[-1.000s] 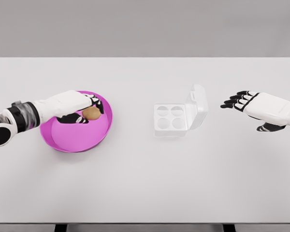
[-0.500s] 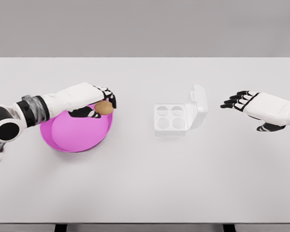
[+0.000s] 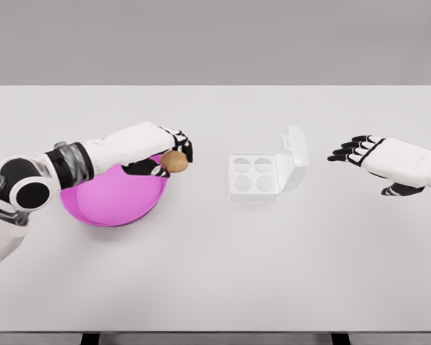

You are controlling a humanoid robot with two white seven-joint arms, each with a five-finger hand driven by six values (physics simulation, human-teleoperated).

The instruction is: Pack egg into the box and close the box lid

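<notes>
A brown egg (image 3: 176,161) hangs just past the right rim of the pink bowl (image 3: 111,198), with my left hand (image 3: 170,157) shut on it above the table. The white egg box (image 3: 253,177) stands open to the right, its four cups empty and its lid (image 3: 292,157) tilted up on the right side. The egg is about a hand's width left of the box. My right hand (image 3: 358,151) hovers to the right of the lid with fingers spread, holding nothing.
The white table (image 3: 215,273) runs wide in front of the bowl and box. The bowl holds nothing that I can see.
My left hand has lifted the egg out of the pink bowl and carried it to the right, past the rim toward the box. The right hand has stayed still.
</notes>
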